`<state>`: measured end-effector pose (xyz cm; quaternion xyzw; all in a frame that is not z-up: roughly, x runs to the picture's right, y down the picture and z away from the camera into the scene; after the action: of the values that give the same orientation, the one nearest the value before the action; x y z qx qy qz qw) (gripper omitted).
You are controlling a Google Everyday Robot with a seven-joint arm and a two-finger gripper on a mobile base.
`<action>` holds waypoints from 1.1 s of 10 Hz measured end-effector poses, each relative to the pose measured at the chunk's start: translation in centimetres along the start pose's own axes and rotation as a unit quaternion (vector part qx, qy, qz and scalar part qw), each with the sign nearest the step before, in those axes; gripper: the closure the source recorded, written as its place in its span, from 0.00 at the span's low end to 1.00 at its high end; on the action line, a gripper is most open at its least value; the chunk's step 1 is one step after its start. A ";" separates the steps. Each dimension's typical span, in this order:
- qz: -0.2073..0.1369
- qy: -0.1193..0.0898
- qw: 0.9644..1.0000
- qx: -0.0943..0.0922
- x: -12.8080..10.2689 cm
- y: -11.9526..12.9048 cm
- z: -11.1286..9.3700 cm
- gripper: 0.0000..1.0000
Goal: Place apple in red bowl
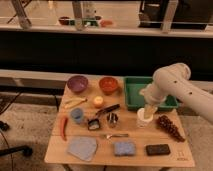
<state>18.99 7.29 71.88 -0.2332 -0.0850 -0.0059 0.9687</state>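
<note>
**Step in hand: approach (pre-grasp).**

1. Gripper (pixel 149 111): hangs at the arm's lower end over the right half of the worktop (pixel 132 134), just above a white cup (pixel 144 120) and at the front edge of the green tray (pixel 132 87). Jaws spread, nothing held.
2. Apple (pixel 98 101): rests on the worktop well to the left of the gripper, approx. centre-left. It is free-standing and not touched.
3. Red bowl (pixel 108 84): sits just behind the apple and slightly right of it, nearer the back edge. It looks empty (interior only partly visible).

**Next move, est.:**

- Carry the gripper left across the worktop, past the cup and the small utensils between.
- Align over the apple, then descend w/ jaws wide.
- Close on the apple only.
- Avoid the purple bowl (pixel 77 83), left of the red one. It is not the target.
</note>
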 end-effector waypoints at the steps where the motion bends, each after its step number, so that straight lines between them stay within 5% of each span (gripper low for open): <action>1: -0.005 -0.001 1.000 0.016 -1.2 -0.3 0.2 0.20; 5: -0.024 -0.020 0.999 0.026 -6.5 -1.2 3.0 0.20; 9: -0.050 -0.036 0.998 0.021 -9.4 -4.1 5.5 0.20; 11: -0.048 -0.034 0.998 0.020 -9.0 -4.0 5.4 0.20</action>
<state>9.02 5.91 76.95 -0.2091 -0.1296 -0.0429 0.9683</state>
